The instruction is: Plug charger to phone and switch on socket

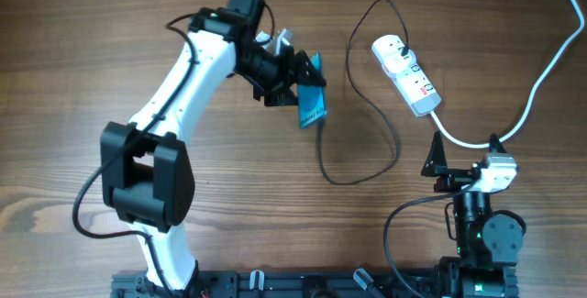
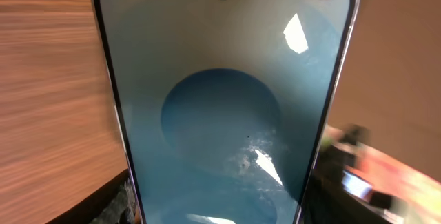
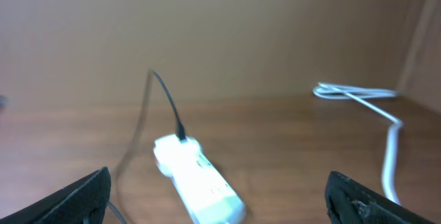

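- The wooden table carries everything. The job looks roughly mid-way to me, with nothing I can tick off for sure.
- The left arm reaches out across the table. Its left tool is clamped on the phone, which is tipped up on edge off the table. In the left wrist view the cyan screen fills the frame, with dark finger parts low on either side of it.
- The thick white cord trails off to the far right from the socket.
- The socket lies well apart from the phone, off to the right, with a black plug already in it. It sits straight ahead of the right tool, near but not touching.
- The right tool is spread wide and holds nothing. My guess is it's lined up for the switch.
- The charger runs from that plug in a big loop across the table, and its free end comes up toward the phone's lower edge in the picture. I honestly can't tell if the tip is seated in the port or not.
- The red switches are too small to read as on or off, so I'd count that step as left to do.
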`<move>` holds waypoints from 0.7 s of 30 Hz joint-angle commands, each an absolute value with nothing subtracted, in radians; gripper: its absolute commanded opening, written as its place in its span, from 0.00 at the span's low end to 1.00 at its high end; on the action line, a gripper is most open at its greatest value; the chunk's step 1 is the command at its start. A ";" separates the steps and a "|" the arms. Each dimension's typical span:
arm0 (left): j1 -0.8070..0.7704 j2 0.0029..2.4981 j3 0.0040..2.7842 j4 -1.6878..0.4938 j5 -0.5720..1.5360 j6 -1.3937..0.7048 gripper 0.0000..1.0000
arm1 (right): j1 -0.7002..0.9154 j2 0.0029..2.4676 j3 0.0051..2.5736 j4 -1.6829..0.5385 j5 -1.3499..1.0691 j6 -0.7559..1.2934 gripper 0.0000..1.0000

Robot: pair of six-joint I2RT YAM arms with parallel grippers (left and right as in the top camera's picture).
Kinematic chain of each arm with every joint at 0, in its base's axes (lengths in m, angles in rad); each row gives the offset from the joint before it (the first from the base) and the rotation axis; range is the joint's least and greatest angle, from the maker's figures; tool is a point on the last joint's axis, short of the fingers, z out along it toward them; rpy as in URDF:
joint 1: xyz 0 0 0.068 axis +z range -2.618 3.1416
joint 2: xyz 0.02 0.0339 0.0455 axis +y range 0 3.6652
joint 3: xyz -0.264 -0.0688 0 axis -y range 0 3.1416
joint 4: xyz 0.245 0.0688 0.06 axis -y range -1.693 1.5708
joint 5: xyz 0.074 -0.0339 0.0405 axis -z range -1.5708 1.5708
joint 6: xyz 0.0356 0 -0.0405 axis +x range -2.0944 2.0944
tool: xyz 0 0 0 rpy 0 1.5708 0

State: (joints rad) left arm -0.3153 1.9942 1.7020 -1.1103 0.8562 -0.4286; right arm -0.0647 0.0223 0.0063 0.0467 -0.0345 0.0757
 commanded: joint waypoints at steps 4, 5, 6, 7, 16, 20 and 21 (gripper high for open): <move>-0.223 1.959 1.726 -0.968 1.313 -0.688 0.62 | -0.070 0.023 0.005 0.038 -0.414 1.281 1.00; -0.215 1.959 1.726 -0.968 1.314 -0.733 0.61 | -0.070 0.023 0.005 0.072 -0.439 1.335 1.00; -0.205 1.959 1.726 -0.964 1.324 -0.777 0.60 | -0.070 0.023 0.005 0.152 -0.497 1.248 1.00; -0.192 1.959 1.726 -0.936 1.371 -0.802 0.59 | -0.070 0.023 0.008 0.271 -0.584 1.072 1.00; -0.138 1.959 1.726 -0.900 1.481 -0.894 0.60 | -0.070 0.638 0.788 -0.661 -0.440 0.399 0.99; -0.130 1.959 1.726 -0.897 1.498 -0.909 0.60 | -0.059 0.963 1.113 -0.815 -0.670 0.411 0.99; -0.130 1.959 1.726 -0.897 1.503 -0.927 0.60 | -0.026 1.013 1.156 -0.826 -0.737 0.337 0.99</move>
State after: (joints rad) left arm -0.1371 1.9915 1.7058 -0.8986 1.4319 -0.8856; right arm -0.0681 0.9070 1.0599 -0.8040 -0.5323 0.4953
